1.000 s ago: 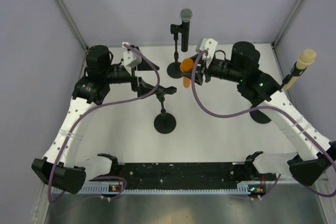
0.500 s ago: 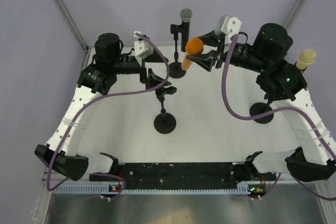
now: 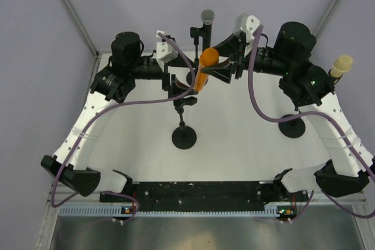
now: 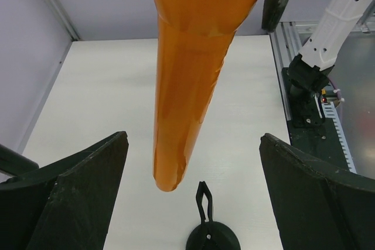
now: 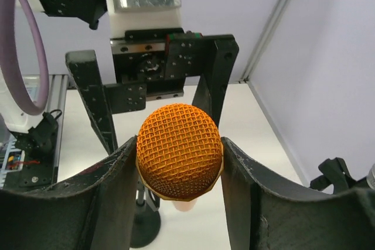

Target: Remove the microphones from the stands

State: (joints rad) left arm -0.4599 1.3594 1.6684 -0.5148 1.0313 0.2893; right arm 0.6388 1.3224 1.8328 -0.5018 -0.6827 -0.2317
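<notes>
Lavender walls box in a white counter (image 3: 246, 150). Over its far middle the orange microphone (image 3: 202, 75) hangs in the air, head up and tail tilted down toward the near-left. It is clear of the black stand (image 3: 184, 136) in the middle of the counter, and the stand's clip (image 3: 186, 100) sits bare near the tail. The lifting-off part looks done to me.

The right gripper (image 3: 214, 66) carries it. Its wrist camera shows both fingers (image 5: 111, 197) pressed against the sides of the mesh head (image 5: 179, 150), closed as far as the head allows. Holding it by the head leaves the whole handle free. I take that to be the point, because the left gripper (image 3: 177, 85) is set with the handle between its own fingers (image 4: 76, 197). Those are spread wide, with plain gaps on both sides, touching nothing. It reads as lined up for a hand-over, though that is only my guess.

Two others are not part of this: a grey microphone (image 3: 207, 16) on a stand at the far edge, and a cream microphone (image 3: 341, 64) by the right edge.
</notes>
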